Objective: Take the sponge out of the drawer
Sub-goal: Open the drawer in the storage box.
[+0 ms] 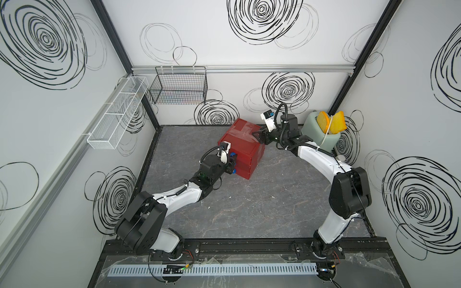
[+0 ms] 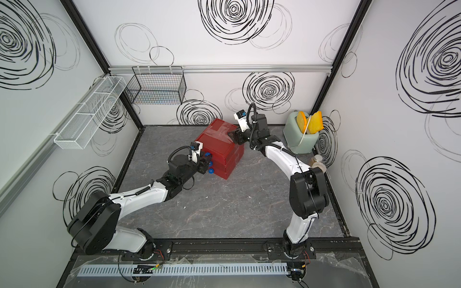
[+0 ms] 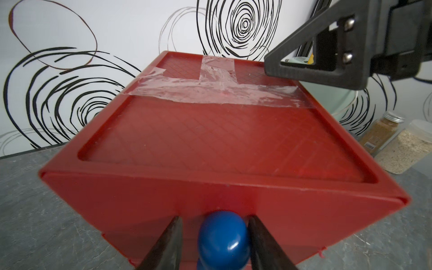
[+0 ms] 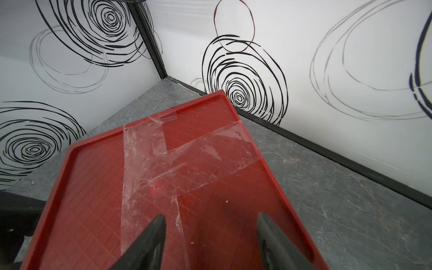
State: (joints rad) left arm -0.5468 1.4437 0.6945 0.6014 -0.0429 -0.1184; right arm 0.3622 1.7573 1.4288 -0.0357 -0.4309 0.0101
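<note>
The task is at an early stage, with both hands already at the unit. The red drawer unit (image 1: 239, 142) stands on the desk (image 1: 249, 212) toward the back wall, and every drawer looks pushed in. The sponge shows in no view; my guess is that it lies inside one of the shut drawers, though nothing says which.

In the left wrist view the left hand (image 3: 215, 217) straddles a blue knob (image 3: 223, 236) on the unit's front, one finger on each side. A gap shows on one side, so the hand is partly open and does not seem to have a firm hold. Which drawer that knob belongs to I cannot tell. The right hand (image 4: 211, 215) sits over the back of the unit's top, fingers wide apart and empty. It seems placed to steady the unit, but contact is unclear.

Gripping the knob, pulling the drawer out, and finding and lifting the sponge are all left to do.

The unit is glossy red plastic with a recessed, gridded top crossed by crumpled clear tape (image 3: 210, 91).
</note>
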